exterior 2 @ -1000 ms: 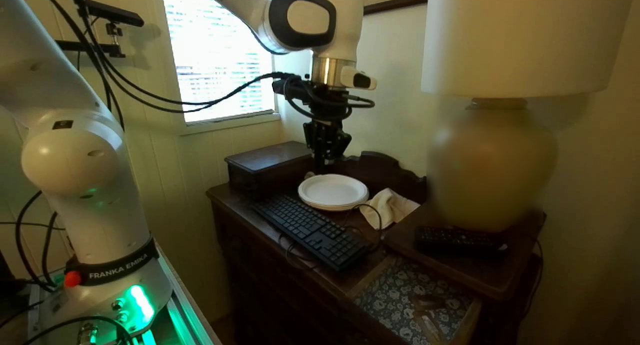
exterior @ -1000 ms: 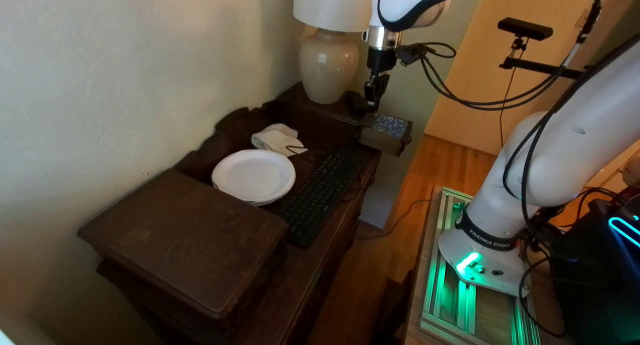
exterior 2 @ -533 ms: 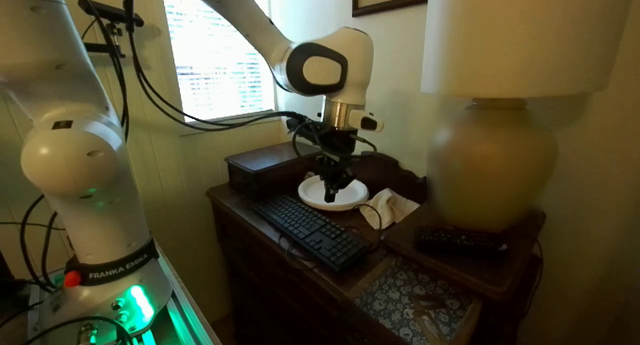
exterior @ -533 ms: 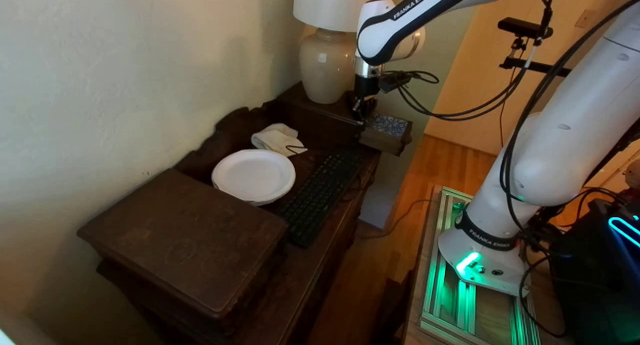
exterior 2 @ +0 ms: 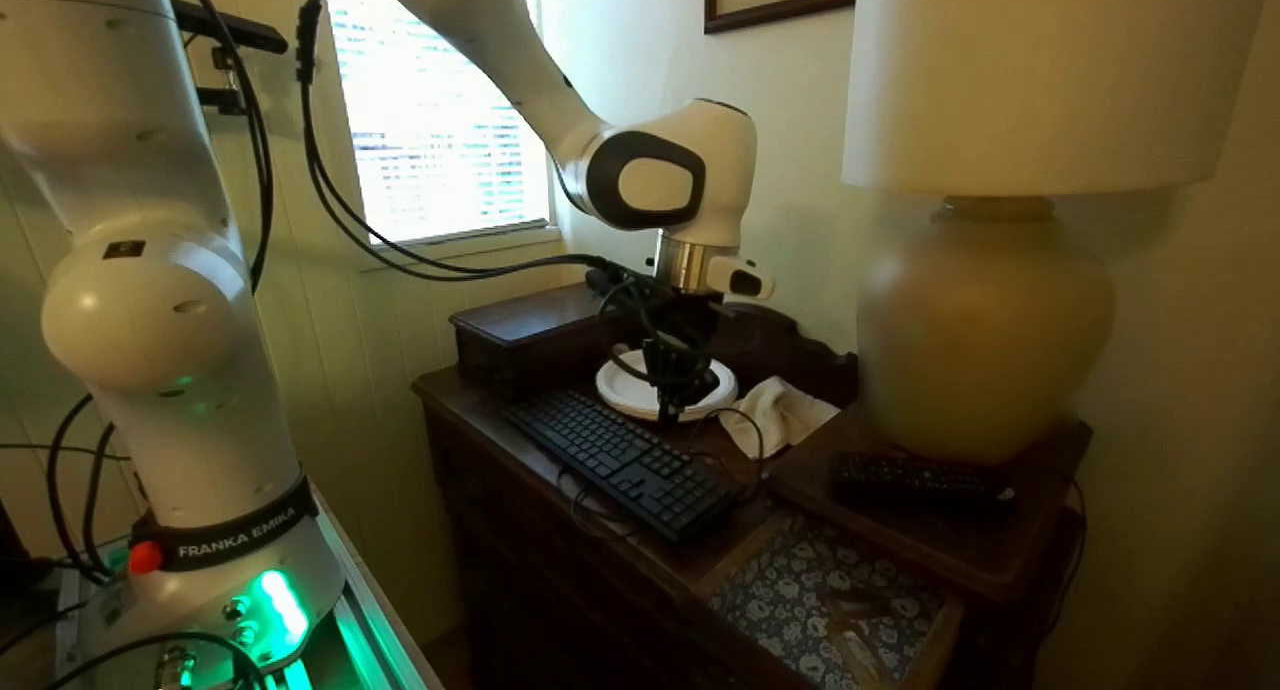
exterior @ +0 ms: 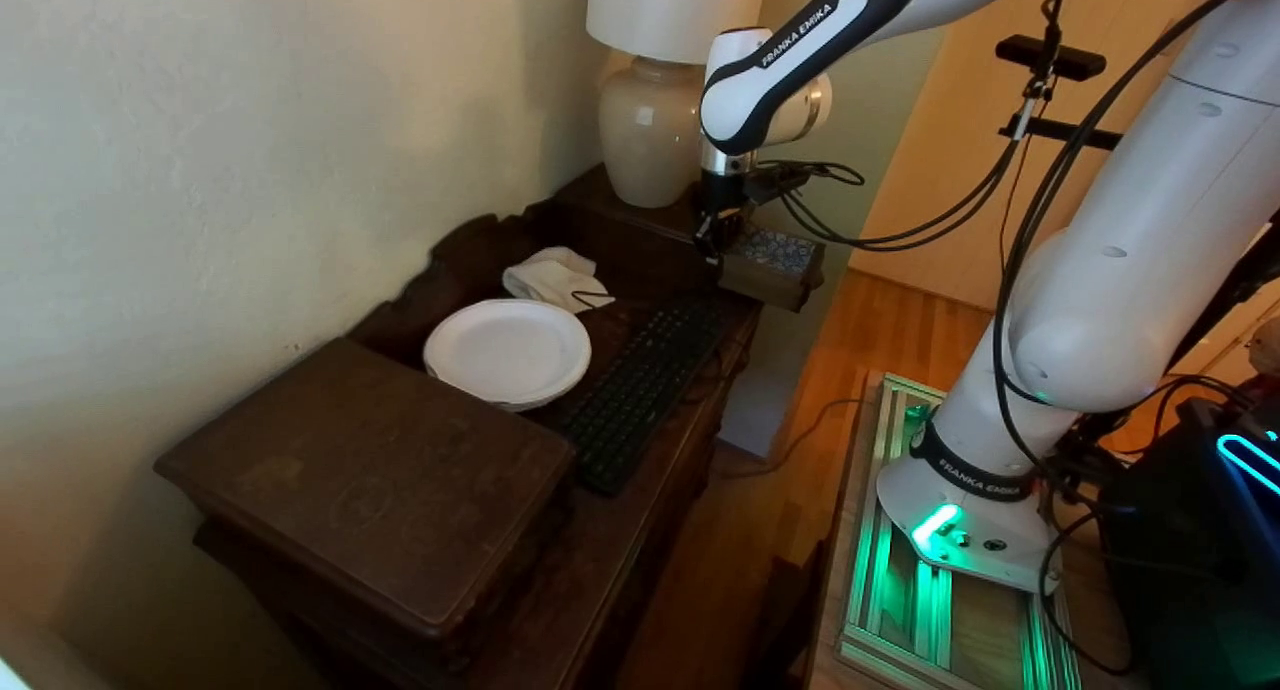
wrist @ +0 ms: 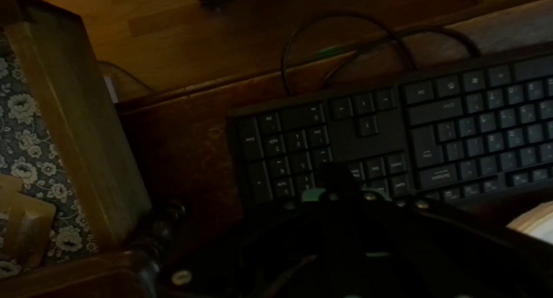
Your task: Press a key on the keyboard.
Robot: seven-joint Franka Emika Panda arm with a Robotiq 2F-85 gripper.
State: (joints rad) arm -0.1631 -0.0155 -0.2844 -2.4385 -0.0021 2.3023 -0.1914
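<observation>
Hovering above the long, flat black keyboard (exterior 2: 620, 460), which lay on the dark wooden surface (exterior: 580, 542) beside a round white plate (exterior: 508, 352) and near a rumpled cloth (exterior: 553, 276), the angular black hand (wrist: 339, 173) was pressed together into a narrow, blunt tip.

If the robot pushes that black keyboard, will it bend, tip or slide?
The keyboard probably won't bend much: it looks like one rigid slab. Tipping seems unlikely, since it lies low and wide on the dresser. Sideways, it might slide, perhaps dragging the cable looped at its edge.
</observation>
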